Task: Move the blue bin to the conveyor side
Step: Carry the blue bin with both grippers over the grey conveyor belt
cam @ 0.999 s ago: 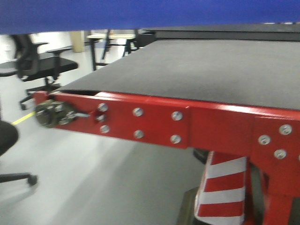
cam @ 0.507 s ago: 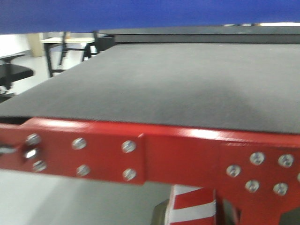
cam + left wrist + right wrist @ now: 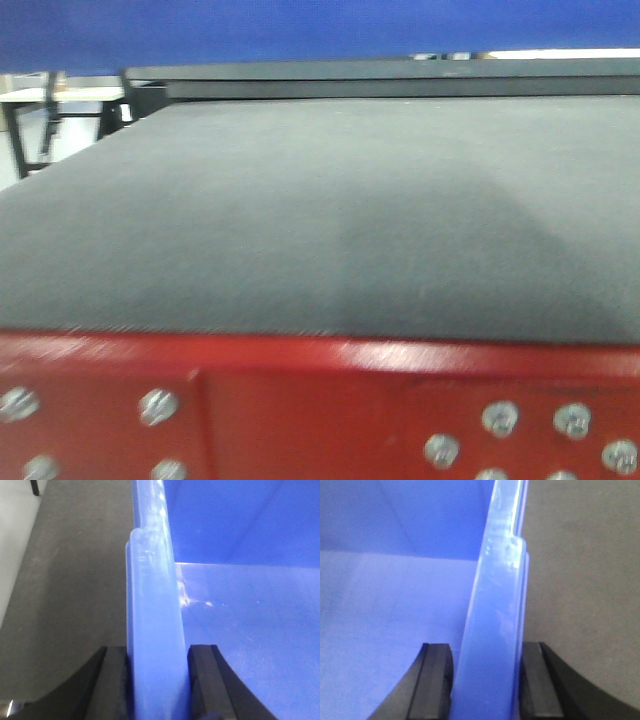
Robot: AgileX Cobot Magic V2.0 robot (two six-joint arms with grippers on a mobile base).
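The left gripper (image 3: 156, 677) and right gripper (image 3: 487, 677) each pinch a wall of the blue bin (image 3: 300, 30), held up over the conveyor (image 3: 320, 220), so I think moving farther forward and then putting it down are left.

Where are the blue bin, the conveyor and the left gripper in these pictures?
blue bin (image 3: 150, 605): left wrist view, on its upright rim edge.
conveyor (image 3: 320, 220): front view, middle of the dark belt.
left gripper (image 3: 157, 680): left wrist view, midway across its grip.

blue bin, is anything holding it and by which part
Yes, the left gripper clamps the rim of the blue bin on one side wall, the right gripper on the opposite wall.
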